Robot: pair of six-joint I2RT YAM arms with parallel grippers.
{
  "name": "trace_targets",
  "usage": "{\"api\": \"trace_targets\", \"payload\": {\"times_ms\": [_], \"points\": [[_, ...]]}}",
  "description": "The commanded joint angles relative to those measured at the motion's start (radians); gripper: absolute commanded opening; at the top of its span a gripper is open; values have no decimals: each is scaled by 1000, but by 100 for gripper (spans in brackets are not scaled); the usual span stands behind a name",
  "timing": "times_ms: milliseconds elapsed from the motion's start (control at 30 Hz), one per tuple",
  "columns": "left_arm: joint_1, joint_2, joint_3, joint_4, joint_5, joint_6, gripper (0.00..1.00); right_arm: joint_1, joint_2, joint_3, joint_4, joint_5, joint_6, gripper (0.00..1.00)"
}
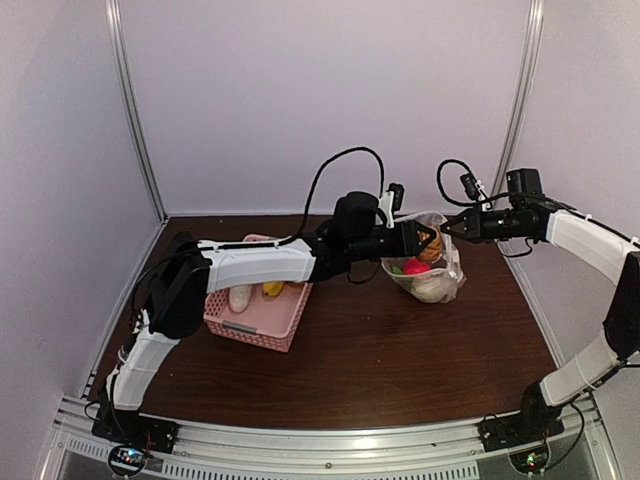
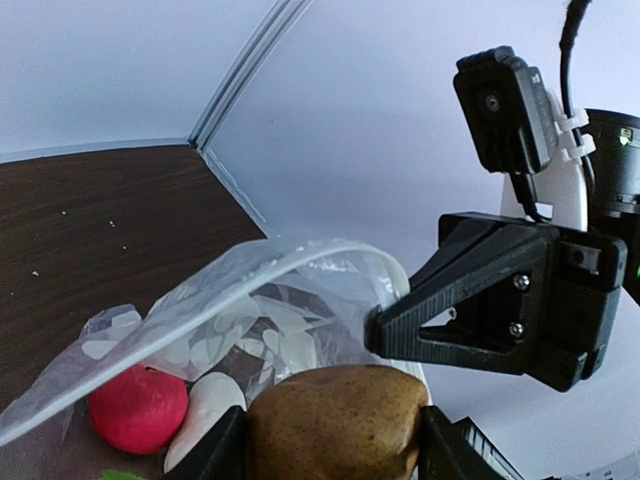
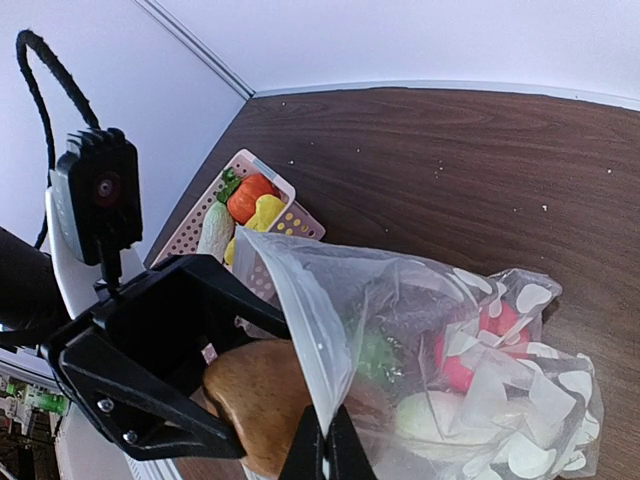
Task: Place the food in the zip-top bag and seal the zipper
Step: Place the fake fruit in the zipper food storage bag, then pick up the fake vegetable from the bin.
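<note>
The zip-top bag point(image 1: 432, 280) stands open at the table's far right, with red point(image 2: 138, 408), white point(image 2: 205, 415) and green point(image 3: 380, 355) food inside. My left gripper point(image 1: 424, 241) is shut on a brown potato-like piece of food point(image 2: 335, 420) and holds it at the bag's mouth, just above the rim. From the right, my right gripper point(image 3: 323, 450) is shut on the bag's upper edge, pinching the zipper point(image 3: 290, 320) strip and holding that side up. The bag's bottom rests on the table.
A pink lattice basket point(image 1: 255, 310) sits left of the bag under the left arm. It holds orange point(image 3: 250, 195), yellow point(image 3: 265, 212) and whitish point(image 3: 215, 232) toy food. Booth walls stand close behind the bag and at both sides.
</note>
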State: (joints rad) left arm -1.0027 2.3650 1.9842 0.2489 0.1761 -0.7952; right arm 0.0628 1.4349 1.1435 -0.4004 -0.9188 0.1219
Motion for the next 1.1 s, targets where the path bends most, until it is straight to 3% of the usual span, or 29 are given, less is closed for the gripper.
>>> {"api": "trace_targets", "payload": {"times_ms": [0,33,100,133,367,633,767,867,967,1067], "points": [[-13,89,166,-158,-46,-10,52,9,0,-5,51,-42,36,0],[-14,99,191,-194,-60,-13,59,9,0,-5,50,-40,36,0],[-15,100,205,-209,-59,-10,90,9,-4,-7,51,-24,36,0],[-16,95,206,-209,-53,-4,97,9,-9,-11,54,-19,37,0],[-15,9,156,-185,-14,54,98,9,-30,-19,70,-30,44,0],[-14,-330,-65,-132,82,288,98,-74,-45,7,79,-117,28,0],[-12,-534,-270,-238,-127,510,98,-166,-15,-43,74,-26,-72,0],[13,-607,-354,-386,-347,645,97,-239,31,-95,159,-152,-8,0],[82,-638,-417,-540,-473,615,93,-250,-15,-106,194,-157,13,0],[161,-643,-476,-659,-465,577,86,-248,-50,-123,221,-134,24,0]]}}
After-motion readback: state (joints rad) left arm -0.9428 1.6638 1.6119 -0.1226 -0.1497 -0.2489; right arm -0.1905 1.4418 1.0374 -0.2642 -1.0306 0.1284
